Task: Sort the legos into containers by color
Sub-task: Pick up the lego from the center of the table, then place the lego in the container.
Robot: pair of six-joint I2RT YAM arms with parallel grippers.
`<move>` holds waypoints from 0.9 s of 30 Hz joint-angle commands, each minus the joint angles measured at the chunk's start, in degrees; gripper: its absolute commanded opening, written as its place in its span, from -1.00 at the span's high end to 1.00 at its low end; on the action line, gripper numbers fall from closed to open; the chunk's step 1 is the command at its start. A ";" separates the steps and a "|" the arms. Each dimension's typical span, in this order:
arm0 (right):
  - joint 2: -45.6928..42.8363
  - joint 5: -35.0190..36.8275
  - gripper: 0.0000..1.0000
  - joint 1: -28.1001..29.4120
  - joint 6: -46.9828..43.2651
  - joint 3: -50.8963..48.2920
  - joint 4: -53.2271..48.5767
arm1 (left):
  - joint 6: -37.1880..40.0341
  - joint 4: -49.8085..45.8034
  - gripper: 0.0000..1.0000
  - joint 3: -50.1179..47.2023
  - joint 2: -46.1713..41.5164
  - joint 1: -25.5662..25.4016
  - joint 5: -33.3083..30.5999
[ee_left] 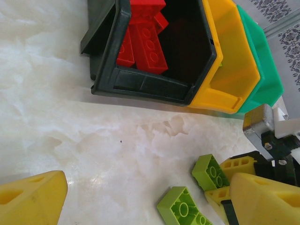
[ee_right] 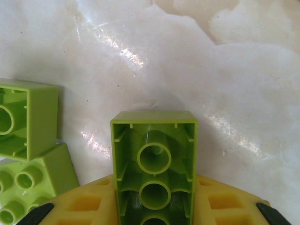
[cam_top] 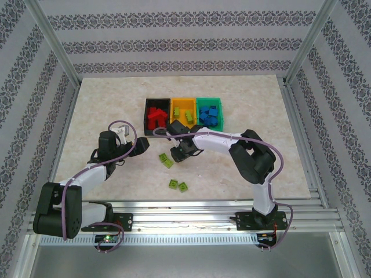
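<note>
1. Brick, lime, is pinched in my right end effector at mid-counter, short of the bins.
2. I judge the pick made; next it needs lifting to the orange-yellow bin toward the far edge.
3. Left end effector hangs wide, empty.

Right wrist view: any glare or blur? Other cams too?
Right wrist: glare streaks across the table, close lime brick sharp. Left wrist: mild sheen on the table, black bin deeply shadowed inside. Top external: even light, no glare.
</note>
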 commanded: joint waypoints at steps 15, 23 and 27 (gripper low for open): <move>0.10 -5.74 0.27 -14.00 4.17 18.09 -0.62 | -0.58 2.77 -0.79 0.53 1.19 1.31 1.61; 3.36 -6.23 -0.15 -14.95 3.63 22.11 -1.80 | -0.86 2.85 -0.79 0.90 2.05 1.42 2.24; -0.92 -5.68 -0.12 -13.31 3.10 15.00 1.22 | -1.20 3.28 -0.80 0.75 2.20 1.42 2.78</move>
